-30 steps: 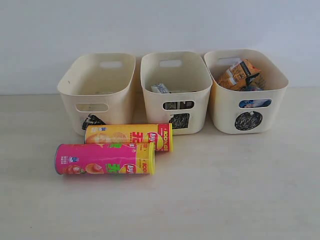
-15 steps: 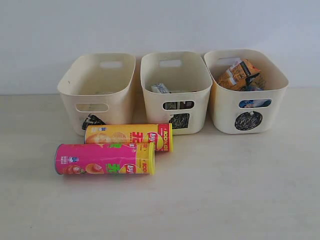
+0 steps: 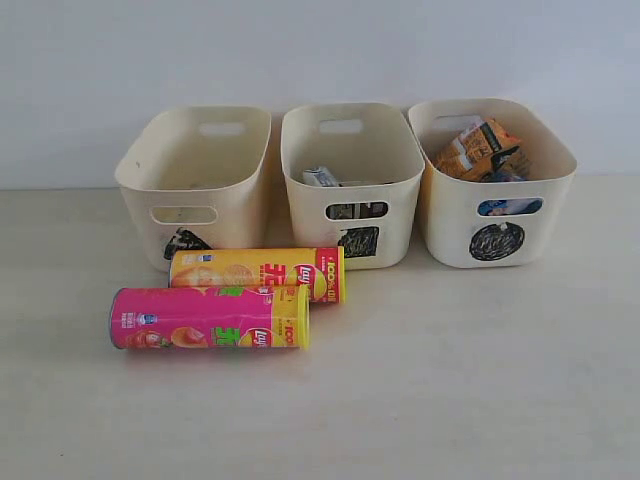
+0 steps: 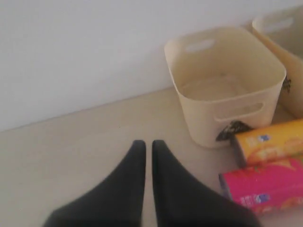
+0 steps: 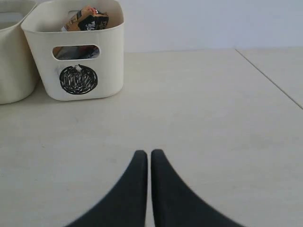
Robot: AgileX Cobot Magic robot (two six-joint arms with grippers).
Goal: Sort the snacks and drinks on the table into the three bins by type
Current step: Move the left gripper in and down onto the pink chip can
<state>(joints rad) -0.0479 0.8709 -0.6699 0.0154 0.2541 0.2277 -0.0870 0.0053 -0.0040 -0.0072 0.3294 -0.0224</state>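
On the table (image 3: 450, 380): pink Lay's tube (image 3: 209, 318), yellow Lay's tube (image 3: 257, 275), lying side by side. Both my jaws pinched together, empty.

No visible change since a second ago.

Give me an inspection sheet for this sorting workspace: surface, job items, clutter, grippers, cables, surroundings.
Surface: table, pale wood grain, no spills seen.
Job's things: pink tube and yellow tube lie on their sides, side by side, in front of the triangle bin, which looks empty. The square bin holds a pale carton. The circle bin holds an orange bag.
Clutter: nothing seen.
Grippers: left gripper and right gripper both shut, holding nothing.
Cables: nothing seen.
Surroundings: plain wall behind the bins.
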